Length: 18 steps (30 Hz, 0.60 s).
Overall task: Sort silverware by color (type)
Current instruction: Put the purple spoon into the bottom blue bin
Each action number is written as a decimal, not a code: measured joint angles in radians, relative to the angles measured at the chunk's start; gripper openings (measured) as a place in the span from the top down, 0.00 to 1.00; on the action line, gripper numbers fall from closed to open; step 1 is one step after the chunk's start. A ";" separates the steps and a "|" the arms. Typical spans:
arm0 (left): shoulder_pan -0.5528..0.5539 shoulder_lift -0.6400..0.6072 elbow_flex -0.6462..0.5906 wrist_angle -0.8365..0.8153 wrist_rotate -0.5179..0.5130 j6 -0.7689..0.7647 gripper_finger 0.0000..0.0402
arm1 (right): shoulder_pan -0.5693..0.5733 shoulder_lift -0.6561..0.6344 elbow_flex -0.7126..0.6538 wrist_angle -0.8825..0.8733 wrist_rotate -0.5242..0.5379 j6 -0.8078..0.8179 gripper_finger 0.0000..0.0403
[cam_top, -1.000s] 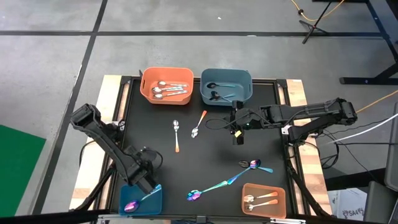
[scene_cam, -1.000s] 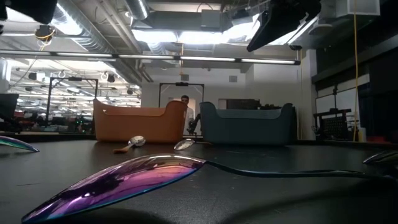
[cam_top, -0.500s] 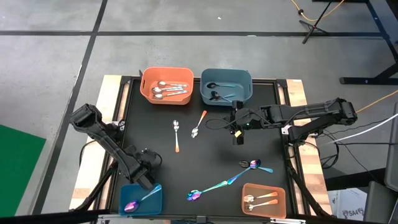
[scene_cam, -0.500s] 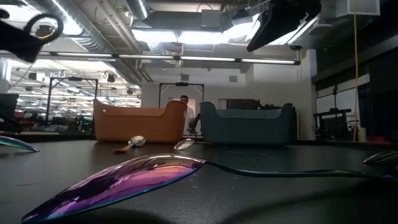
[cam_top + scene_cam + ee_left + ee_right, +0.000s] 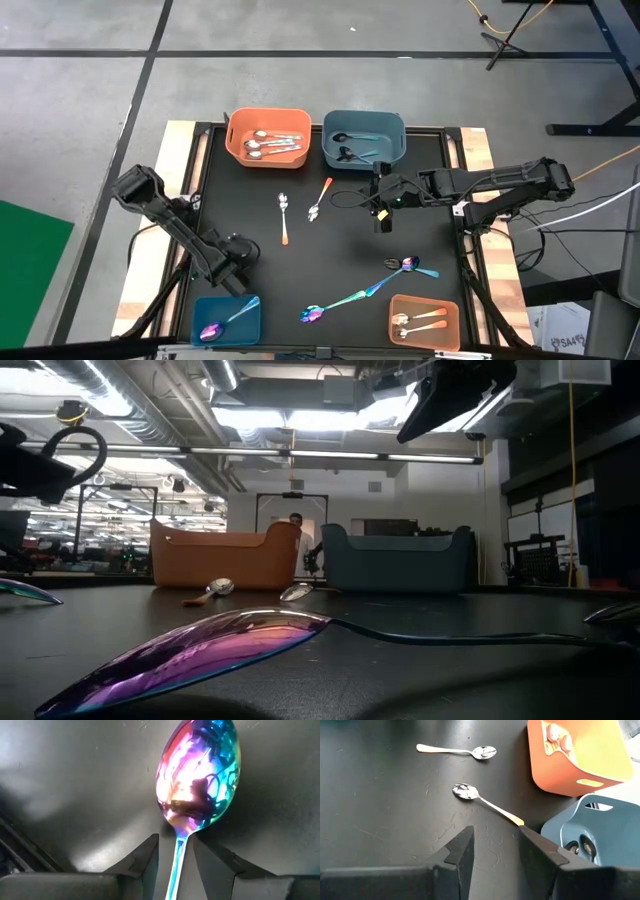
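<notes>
Left gripper (image 5: pixel 232 278) near-left, just beyond small blue bin (image 5: pixel 226 320); fingers (image 5: pixel 147 857) spread either side of iridescent spoon (image 5: pixel 197 775) lying on the table, not pinching.

Far orange bin (image 5: pixel 266 137): about three silver spoons (image 5: pixel 268 145).

Two orange-handled spoons (image 5: pixel 318 198) loose mid-table.

Far blue bin (image 5: pixel 364 140): three black spoons (image 5: pixel 352 153).

Right gripper (image 5: pixel 381 222) mid-table, fingers (image 5: pixel 460 850) apart, empty.

Two iridescent spoons (image 5: pixel 345 300) and one black spoon loose near-right.

Near orange bin (image 5: pixel 424 321): two orange-handled spoons.

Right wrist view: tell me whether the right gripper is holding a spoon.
No. The right gripper is open and empty above the black table, and the nearest orange-handled spoon lies flat beyond it.
</notes>
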 joint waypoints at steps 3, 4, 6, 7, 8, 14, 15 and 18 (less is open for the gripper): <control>0.000 -0.001 -0.013 0.010 0.005 0.000 0.70 | 0.000 0.000 0.000 0.000 0.000 0.000 0.65; 0.000 -0.001 -0.014 0.010 0.004 0.000 0.70 | 0.000 0.000 0.000 0.000 0.000 0.000 0.65; 0.000 0.000 -0.014 0.012 0.002 0.000 0.72 | 0.000 0.000 0.000 0.000 0.000 0.000 0.65; 0.000 0.000 -0.015 0.014 0.002 0.000 0.74 | 0.000 0.000 0.000 0.000 0.000 0.000 0.65; 0.000 0.001 -0.015 0.014 0.003 0.000 0.76 | 0.000 0.000 0.000 0.000 0.000 0.000 0.65; 0.000 0.002 -0.015 0.023 0.000 -0.001 0.91 | 0.000 0.000 0.000 0.000 0.000 0.000 0.65; 0.000 0.002 -0.015 0.024 -0.005 -0.001 0.93 | 0.000 0.000 0.000 0.000 0.000 0.000 0.65; 0.000 0.003 -0.015 0.018 -0.022 -0.004 0.97 | 0.000 0.000 0.000 0.000 0.000 0.000 0.65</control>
